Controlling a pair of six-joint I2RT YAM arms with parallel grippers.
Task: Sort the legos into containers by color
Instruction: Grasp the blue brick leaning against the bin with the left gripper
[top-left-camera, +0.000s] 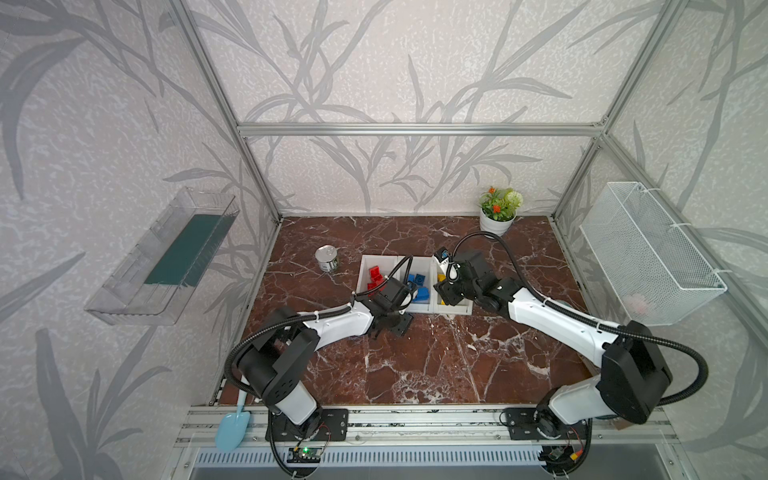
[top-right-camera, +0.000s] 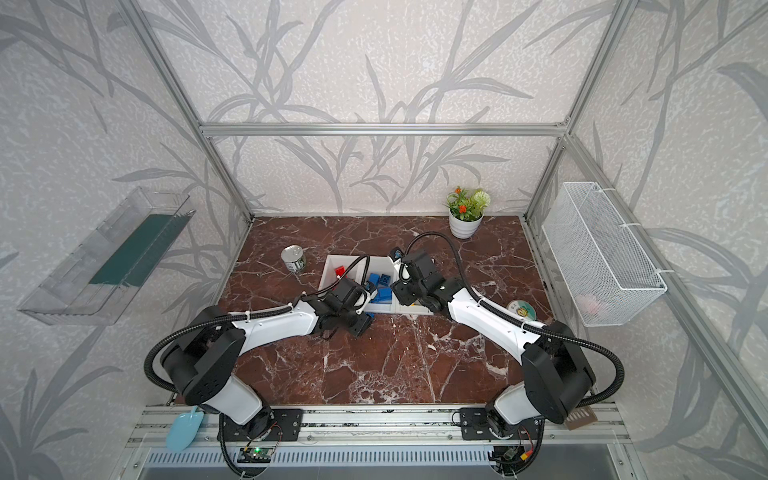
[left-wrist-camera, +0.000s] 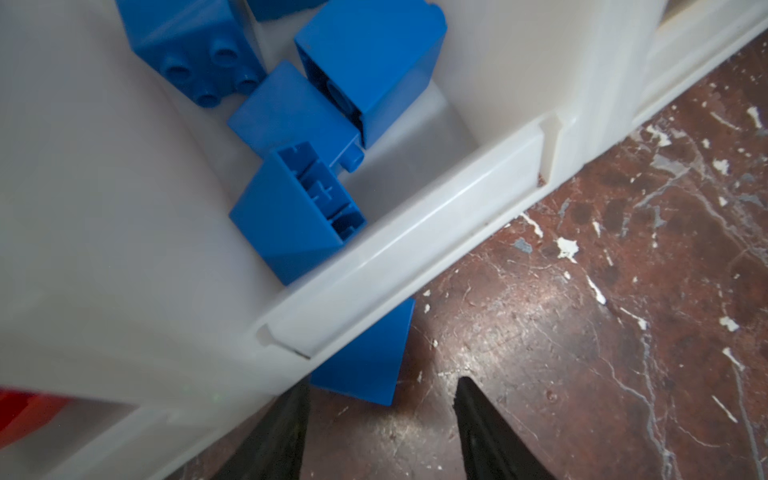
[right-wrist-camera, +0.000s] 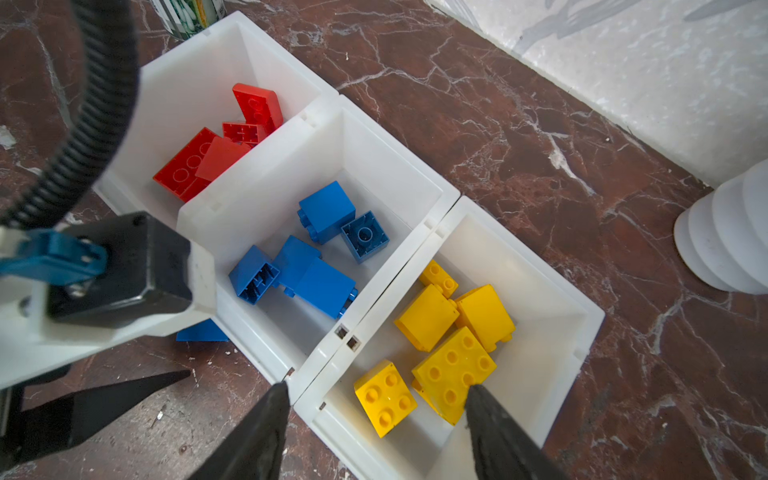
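Worktop: red-brown marble worktop (top-left-camera: 415, 365) is filling the lower middle of both top views, inside a metal-framed cell with leaf wallpaper.
Bins: three white bins (right-wrist-camera: 440, 195) are sitting in a row at the centre of the frame, holding red bricks (right-wrist-camera: 187, 166), blue bricks (right-wrist-camera: 320, 282) and yellow bricks (right-wrist-camera: 453, 370), one colour to each.
Stray brick: one blue brick (left-wrist-camera: 365, 357) is lying on the worktop outside the middle bin, touching its front lip. The lip is hiding part of it.
Left fingers: the left fingers (left-wrist-camera: 486, 436) are standing about half apart and holding nothing, with their tips just short of the stray brick.
Right fingers: the right fingers (right-wrist-camera: 253, 440) are hovering parted and empty over the front of the yellow bin.
Key relation: the stray brick is lying straight ahead of the left fingers, between them and the blue bin. The left arm, reaching in from the lower left of the frame, is clearly the nearer.
Long axis: cannot tell, as the brick is half covered.
Judgement: sorting is looking nearly done. This brick likely needs a short advance, a pinch and a lift over the lip.
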